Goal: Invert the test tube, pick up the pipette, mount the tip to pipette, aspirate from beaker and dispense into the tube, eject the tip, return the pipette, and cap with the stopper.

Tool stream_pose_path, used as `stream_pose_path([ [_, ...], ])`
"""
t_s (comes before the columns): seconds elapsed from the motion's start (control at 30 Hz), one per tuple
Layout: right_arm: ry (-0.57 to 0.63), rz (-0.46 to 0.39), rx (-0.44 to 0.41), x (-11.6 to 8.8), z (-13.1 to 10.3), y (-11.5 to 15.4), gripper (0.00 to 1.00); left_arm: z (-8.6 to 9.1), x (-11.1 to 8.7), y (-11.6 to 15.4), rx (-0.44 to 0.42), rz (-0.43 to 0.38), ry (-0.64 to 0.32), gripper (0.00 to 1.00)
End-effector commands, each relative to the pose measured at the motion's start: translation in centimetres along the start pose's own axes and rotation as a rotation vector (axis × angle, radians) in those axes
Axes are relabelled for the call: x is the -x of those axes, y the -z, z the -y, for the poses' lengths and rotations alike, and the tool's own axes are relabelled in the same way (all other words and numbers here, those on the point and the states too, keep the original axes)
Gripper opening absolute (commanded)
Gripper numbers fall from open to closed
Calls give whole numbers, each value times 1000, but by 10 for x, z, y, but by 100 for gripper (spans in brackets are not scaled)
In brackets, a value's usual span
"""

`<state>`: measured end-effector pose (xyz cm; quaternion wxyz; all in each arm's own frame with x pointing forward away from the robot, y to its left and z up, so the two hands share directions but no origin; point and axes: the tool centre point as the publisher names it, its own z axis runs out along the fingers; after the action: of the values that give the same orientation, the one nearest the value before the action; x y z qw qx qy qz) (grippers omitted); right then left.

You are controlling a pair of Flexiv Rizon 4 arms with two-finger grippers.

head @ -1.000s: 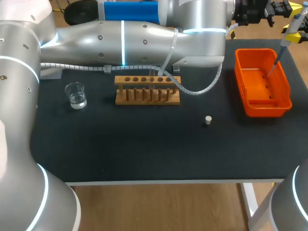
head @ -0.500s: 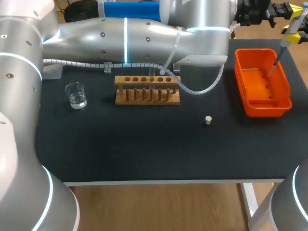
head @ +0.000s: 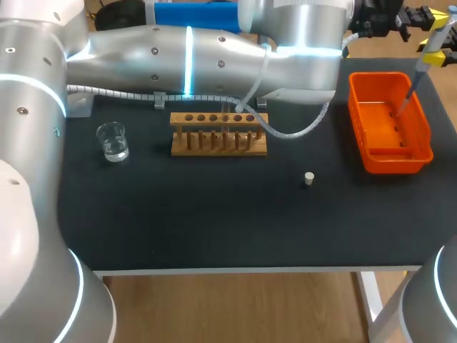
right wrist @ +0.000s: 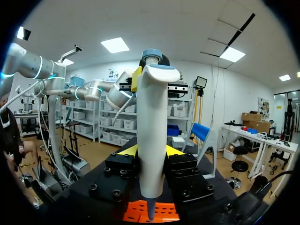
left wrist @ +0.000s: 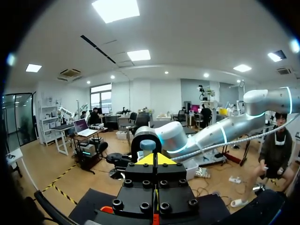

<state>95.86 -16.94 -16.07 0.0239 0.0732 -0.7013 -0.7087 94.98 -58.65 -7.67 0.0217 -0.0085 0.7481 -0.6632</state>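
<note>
Pipette point(right wrist: 152, 122): white body, blue-grey button on top, held upright over the table's far right corner. Clamped at mid-body from two sides by the yellow-tipped fingers of the right gripper point(right wrist: 151, 151). Slender lower end pointing down into the orange bin point(head: 393, 163), above its floor. Whether a disposable tip is mounted: cannot be told.

Left gripper point(left wrist: 154, 158): fingers pressed together, nothing between them, yellow tips forming one wedge. Pipette button just ahead of that wedge in the left wrist view. Same gripper seen in the right wrist view just behind the pipette's head, level with it. Contact with the head not discernible.

Left arm point(head: 214, 50): stretched across the far side of the table from the left to the far right corner, a corrugated cable hanging beneath it.

Orange bin: near the right edge of the black table point(head: 214, 221), long side running away from the robot.

Stopper point(head: 308, 179): small, pale, standing alone on the table between bin and rack, nearer the front than either.

Wooden test tube rack point(head: 218, 143): middle of the table, under the left arm, a row of holes along its top.

Beaker point(head: 113, 141): clear, with some liquid in it, left of the rack and well apart from it.
</note>
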Motion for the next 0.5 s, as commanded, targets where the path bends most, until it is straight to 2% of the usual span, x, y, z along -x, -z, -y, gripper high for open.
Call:
stream_pose_path([
  [0.03, 1, -7, -1, 2, -5, 1, 0, -7, 2, 0, 15, -5, 3, 0],
  [0.5, 1, -7, -1, 2, -5, 1, 0, -22, 4, -1, 38, -15, 21, 0],
])
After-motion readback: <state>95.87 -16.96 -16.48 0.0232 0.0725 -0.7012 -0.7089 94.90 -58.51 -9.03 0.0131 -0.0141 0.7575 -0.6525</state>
